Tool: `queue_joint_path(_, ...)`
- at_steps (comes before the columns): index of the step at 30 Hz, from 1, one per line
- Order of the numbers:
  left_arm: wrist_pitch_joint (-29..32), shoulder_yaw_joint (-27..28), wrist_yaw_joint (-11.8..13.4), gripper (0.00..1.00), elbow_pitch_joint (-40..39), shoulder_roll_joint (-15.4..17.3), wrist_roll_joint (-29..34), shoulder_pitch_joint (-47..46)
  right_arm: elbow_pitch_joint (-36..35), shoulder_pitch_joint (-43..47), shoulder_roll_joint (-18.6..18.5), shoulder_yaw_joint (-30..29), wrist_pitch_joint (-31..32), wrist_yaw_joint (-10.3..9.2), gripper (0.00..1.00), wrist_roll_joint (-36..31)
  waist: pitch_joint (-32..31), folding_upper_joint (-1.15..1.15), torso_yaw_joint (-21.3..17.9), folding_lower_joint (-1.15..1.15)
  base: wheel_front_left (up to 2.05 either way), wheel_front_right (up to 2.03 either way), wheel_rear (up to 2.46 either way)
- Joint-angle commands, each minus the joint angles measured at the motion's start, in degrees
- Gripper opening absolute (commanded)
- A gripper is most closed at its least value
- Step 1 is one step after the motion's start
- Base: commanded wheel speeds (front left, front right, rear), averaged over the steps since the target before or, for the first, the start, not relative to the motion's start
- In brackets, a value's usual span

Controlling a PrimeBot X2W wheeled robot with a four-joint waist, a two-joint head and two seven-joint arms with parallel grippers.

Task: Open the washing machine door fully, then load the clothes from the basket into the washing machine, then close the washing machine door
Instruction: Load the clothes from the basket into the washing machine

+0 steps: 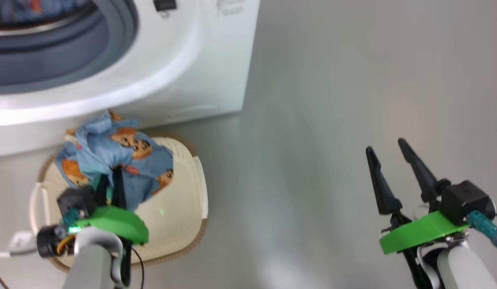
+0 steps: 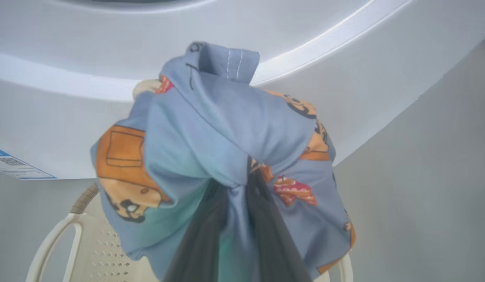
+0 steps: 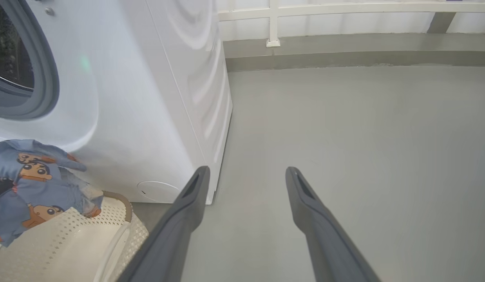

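Over the near-left basket (image 1: 194,188), just in front of the washing machine (image 1: 192,60), the clothes (image 1: 116,160) are pinched at a gathered fold by the left pincer (image 1: 111,178). The bundle is judged light, soft and limp; loose edges may trail and snag. The right pincer (image 1: 385,144) is spread, empty.

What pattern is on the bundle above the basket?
Orange-brown cartoon figures on the light blue fabric bundle; best in the left wrist view.
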Motion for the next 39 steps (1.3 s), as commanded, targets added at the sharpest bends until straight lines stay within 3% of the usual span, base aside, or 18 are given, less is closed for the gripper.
queue_joint_path(1,-0.6,1.3,-0.1,0.0,-2.9,0.7,1.0,3.3,-1.0,2.1,-0.1,0.9,0.2,0.25,1.0,-0.5,-8.5,0.0,3.0,0.01,0.0,0.0,0.0)
queue_joint_path(8,-0.6,0.6,-0.9,0.0,-10.5,-0.1,2.8,11.4,-0.7,6.7,0.9,0.3,1.3,0.25,1.0,-0.8,-16.6,0.0,3.7,0.01,0.0,0.0,0.0)
queue_joint_path(17,-0.6,0.3,-2.0,0.0,-14.5,0.1,4.0,17.8,-1.7,11.8,2.0,-1.3,2.7,0.25,1.0,-1.8,-24.6,0.0,3.6,0.01,0.0,0.0,0.0)
queue_joint_path(26,-0.6,0.3,-2.3,0.0,-15.9,0.3,4.0,21.2,-3.6,14.3,2.8,-2.6,4.0,0.25,1.0,-2.5,-28.7,0.0,3.1,0.01,0.0,0.0,0.0)
queue_joint_path(39,-0.6,0.3,-1.9,0.0,-16.9,1.2,3.6,22.4,-5.1,15.8,3.4,-3.0,4.9,0.25,1.0,-2.8,-29.7,0.0,2.7,0.01,0.0,0.0,0.0)
